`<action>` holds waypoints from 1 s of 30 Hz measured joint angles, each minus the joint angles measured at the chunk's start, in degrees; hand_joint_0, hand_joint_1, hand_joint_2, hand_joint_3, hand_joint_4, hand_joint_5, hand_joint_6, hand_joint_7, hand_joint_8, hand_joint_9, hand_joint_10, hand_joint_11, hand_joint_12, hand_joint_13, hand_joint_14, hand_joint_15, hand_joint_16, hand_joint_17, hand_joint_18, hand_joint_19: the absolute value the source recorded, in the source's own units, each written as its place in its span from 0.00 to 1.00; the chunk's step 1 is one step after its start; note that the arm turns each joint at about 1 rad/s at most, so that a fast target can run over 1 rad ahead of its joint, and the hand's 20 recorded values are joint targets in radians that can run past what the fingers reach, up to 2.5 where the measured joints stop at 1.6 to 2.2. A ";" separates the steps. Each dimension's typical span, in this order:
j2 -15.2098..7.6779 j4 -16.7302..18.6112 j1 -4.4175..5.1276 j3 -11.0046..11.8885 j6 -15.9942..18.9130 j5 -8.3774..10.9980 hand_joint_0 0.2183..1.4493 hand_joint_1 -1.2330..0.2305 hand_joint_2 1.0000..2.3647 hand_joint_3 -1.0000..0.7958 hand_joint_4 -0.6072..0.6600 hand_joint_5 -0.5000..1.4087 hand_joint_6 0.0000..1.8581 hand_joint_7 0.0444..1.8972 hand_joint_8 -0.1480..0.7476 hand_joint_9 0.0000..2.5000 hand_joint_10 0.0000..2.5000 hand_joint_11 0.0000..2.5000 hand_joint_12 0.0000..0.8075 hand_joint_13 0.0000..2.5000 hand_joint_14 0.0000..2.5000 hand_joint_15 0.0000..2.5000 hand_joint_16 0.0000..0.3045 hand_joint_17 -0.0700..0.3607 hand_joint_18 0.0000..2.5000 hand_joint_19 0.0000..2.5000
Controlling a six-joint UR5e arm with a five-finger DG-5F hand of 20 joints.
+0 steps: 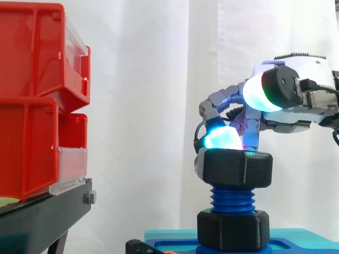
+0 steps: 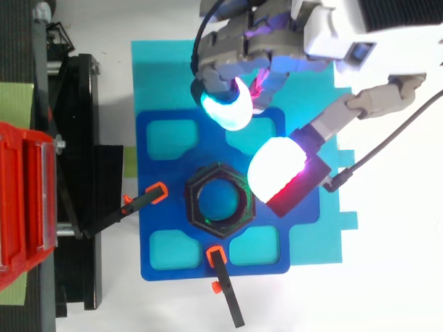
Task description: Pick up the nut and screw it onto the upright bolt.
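Nut [image 1: 237, 168] is sitting on top of the upright blue bolt [image 1: 232, 197], well above the black hex collar [image 1: 233, 230] at its base. Robot hand [image 1: 296, 79] is hovering just beside the nut, fingers arched down, thumb spread apart, clamping nothing. Cyan fingertip [image 2: 227, 109] is sitting clear of the nut in the top view.

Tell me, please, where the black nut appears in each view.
Side view: the nut sits lower right of centre, atop the blue threaded bolt.
Top view: it is the black hexagonal ring near the centre, over the blue plate.
Shared landmark: the red bins, at the left edge in both.
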 measured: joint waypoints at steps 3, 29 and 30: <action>0.09 -0.61 -0.41 1.74 -0.54 -0.92 0.23 0.71 0.00 0.28 0.70 0.23 0.27 0.47 0.44 0.40 0.00 0.00 0.34 0.21 0.00 0.00 0.11 0.34 0.13 0.00; -1.69 -2.58 4.65 4.25 0.85 1.03 0.20 0.83 0.00 0.28 0.57 0.18 0.27 0.30 0.36 0.11 0.00 0.00 0.41 0.01 0.00 0.00 0.17 0.44 0.00 0.00; -1.78 -2.58 4.74 4.24 1.06 1.07 0.20 0.83 0.00 0.28 0.57 0.18 0.27 0.30 0.36 0.11 0.00 0.00 0.41 0.01 0.00 0.00 0.17 0.44 0.00 0.00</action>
